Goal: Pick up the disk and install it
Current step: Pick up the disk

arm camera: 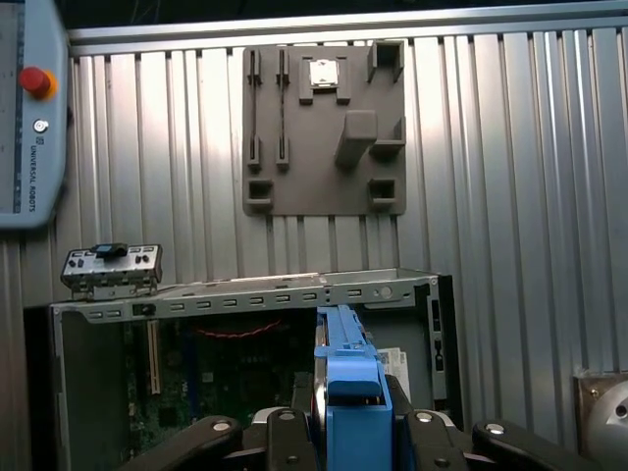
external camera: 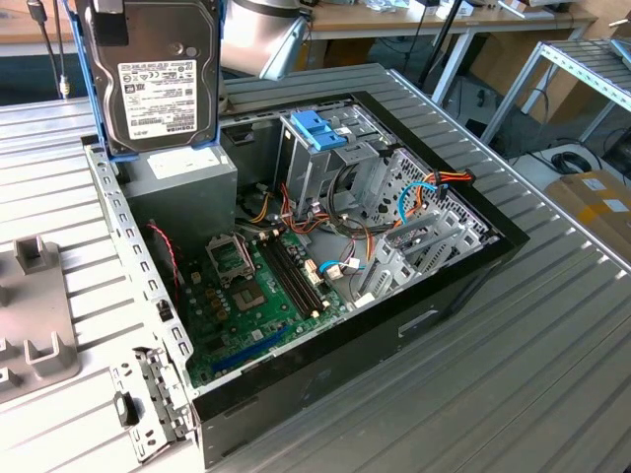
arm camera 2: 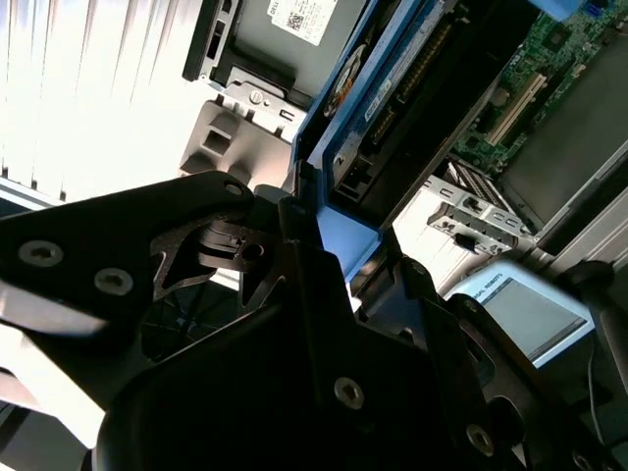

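**Item:** the disk (external camera: 158,71), upright in its blue carrier (arm camera: 349,381), white label facing the exterior camera.

**Position:** held in the air over the corner of the open computer case (external camera: 414,320) on the exterior view's left, directly above the grey power-supply box (external camera: 182,192) and not touching it.

**Holder:** the gripper (arm camera: 350,424), clamped on the carrier's edge. In the first wrist view, black fingers (arm camera: 283,434) flank the blue plastic on both sides.

**Second wrist view:** shows the disk edge-on, with its connector side towards the camera.

**Inside the case, exterior view:**
- motherboard (external camera: 251,286)
- metal cage topped by a blue bracket (external camera: 320,128)
- coloured cables

**Ribbed table (external camera: 523,374), first wrist view:**
- grey fixture plate (arm camera: 324,128)
- loose port panel (arm camera: 110,270)
- teach pendant (arm camera: 29,108), cut off at the frame edge

**Obscured:**
- The disk's upper edge is cropped in the exterior view.
- The exact pad contact is covered by the carrier.
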Robot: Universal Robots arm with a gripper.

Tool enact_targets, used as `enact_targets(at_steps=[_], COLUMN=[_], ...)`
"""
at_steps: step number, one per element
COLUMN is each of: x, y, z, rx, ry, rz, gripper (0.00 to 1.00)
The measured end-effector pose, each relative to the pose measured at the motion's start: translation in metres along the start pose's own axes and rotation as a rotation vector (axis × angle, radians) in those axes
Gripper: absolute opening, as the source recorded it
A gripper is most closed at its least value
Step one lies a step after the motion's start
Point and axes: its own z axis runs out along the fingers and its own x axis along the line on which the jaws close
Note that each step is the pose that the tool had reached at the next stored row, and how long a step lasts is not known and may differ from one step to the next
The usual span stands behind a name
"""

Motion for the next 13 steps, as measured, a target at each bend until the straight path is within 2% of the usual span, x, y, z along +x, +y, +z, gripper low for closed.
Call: enact_targets(at_steps=[13], x=[-0.0007], y=[-0.0102], z=[0.0000], rx=[0.0004], ry=[0.0052], rz=[0.000], gripper=[0.37])
